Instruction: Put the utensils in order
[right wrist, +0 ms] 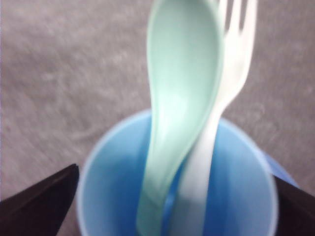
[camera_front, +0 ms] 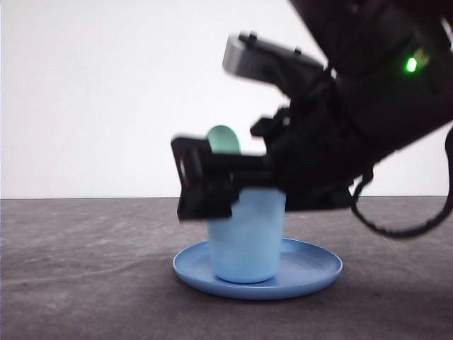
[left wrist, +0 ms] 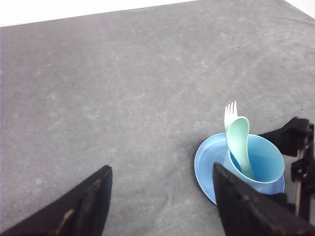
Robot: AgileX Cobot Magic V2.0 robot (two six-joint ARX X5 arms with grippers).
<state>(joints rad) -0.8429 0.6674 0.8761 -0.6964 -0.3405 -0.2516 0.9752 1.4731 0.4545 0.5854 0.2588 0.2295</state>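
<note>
Below the right gripper [camera_front: 205,188], a gray table [camera_front: 85,269] is seen under a pale wall, bare apart from the crockery. A plate [camera_front: 311,273] rests on it, with a cup [camera_front: 248,241] standing upright at its middle. Both utensils stand in the cup, handles down, long axes near vertical and leaning together: the spoon [right wrist: 182,98] in front of the fork [right wrist: 231,73], touching it. The right gripper's fingers are spread to either side of the cup's rim, nothing held; this arm is far nearer. The left gripper [left wrist: 160,201] is held well apart from the plate, fingers spread and empty. The task is judged nearly complete; a straight lift clear of the handles seems required.
</note>
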